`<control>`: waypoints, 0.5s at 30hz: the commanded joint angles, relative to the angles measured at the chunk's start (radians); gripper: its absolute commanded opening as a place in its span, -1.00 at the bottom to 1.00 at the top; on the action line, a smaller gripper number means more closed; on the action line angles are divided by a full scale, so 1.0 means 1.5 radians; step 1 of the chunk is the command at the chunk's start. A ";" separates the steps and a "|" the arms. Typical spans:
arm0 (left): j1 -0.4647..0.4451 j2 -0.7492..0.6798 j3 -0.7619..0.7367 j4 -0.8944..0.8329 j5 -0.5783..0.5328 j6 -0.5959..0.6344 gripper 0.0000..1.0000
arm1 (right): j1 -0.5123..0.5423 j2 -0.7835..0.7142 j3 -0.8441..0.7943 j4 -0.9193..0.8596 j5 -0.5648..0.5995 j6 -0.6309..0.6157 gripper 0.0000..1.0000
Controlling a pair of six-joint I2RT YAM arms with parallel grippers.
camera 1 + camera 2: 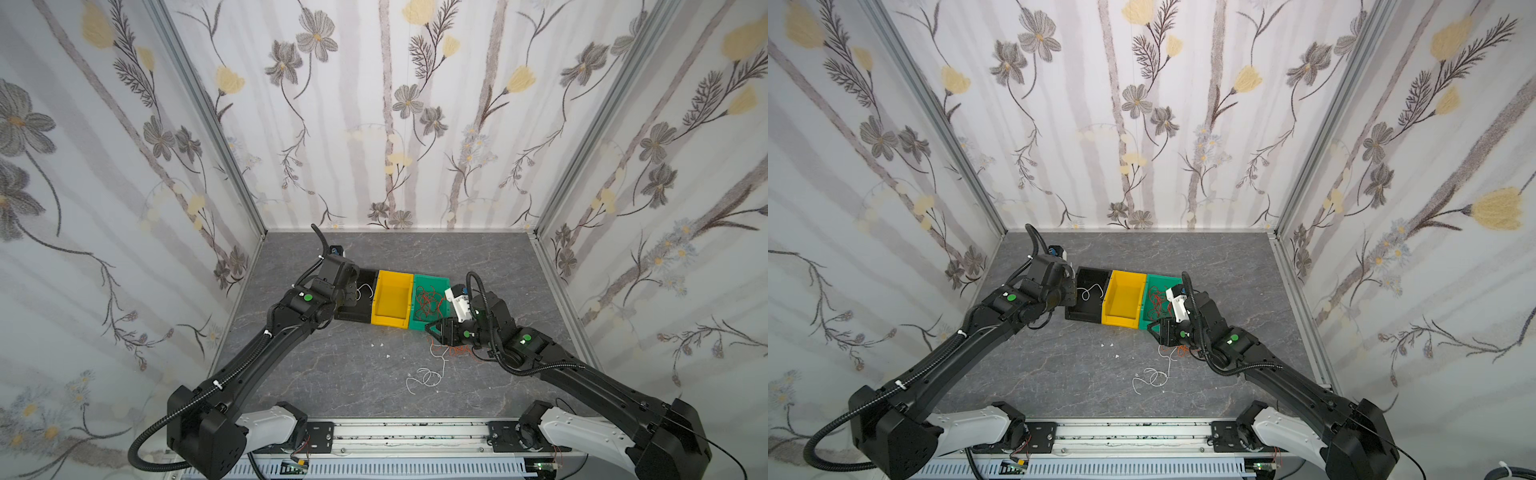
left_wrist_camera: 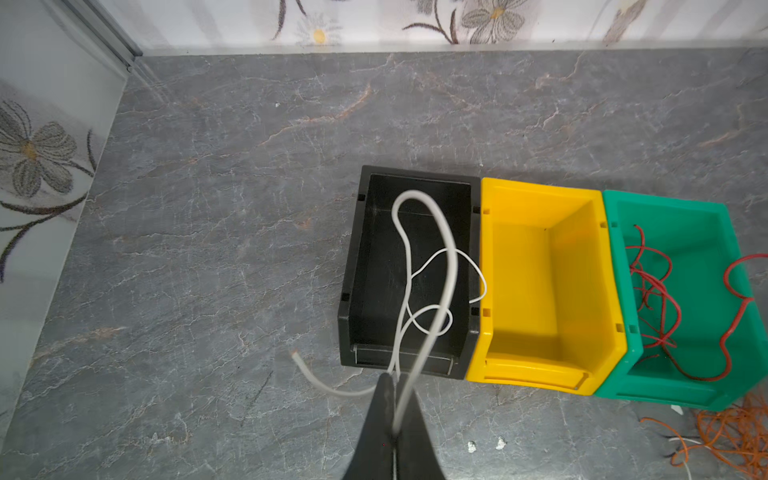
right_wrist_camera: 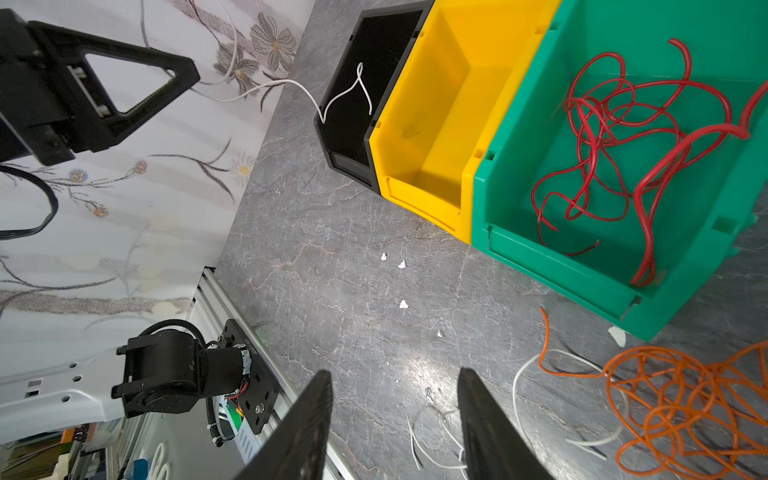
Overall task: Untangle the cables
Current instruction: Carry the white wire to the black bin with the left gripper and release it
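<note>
Left jaws clamped on white cable [image 2: 432,266]; its loops trail into black bin [image 2: 353,291], left of centre in both top views. Right jaws parted, empty, over bare worktop [image 3: 332,270]. Orange tangle [image 3: 673,399] and loose white cables [image 1: 426,376] lie just beside them, lower centre of a top view. Red cables [image 3: 602,137] already in green bin [image 3: 540,257]. Yellow bin [image 2: 486,249] empty. My read: about halfway, with orange and loose white cables left to separate.

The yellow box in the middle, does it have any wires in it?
No, in the left wrist view the yellow box shows only its bare yellow floor and walls.
</note>
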 commanded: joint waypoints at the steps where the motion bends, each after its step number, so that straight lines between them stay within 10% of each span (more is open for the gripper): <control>1: 0.013 0.040 0.016 0.020 0.027 0.021 -1.00 | -0.004 -0.016 -0.010 0.007 0.001 0.007 0.01; 15: 0.037 0.264 0.107 0.041 0.131 0.063 -1.00 | -0.028 -0.060 -0.043 -0.002 0.006 0.008 0.02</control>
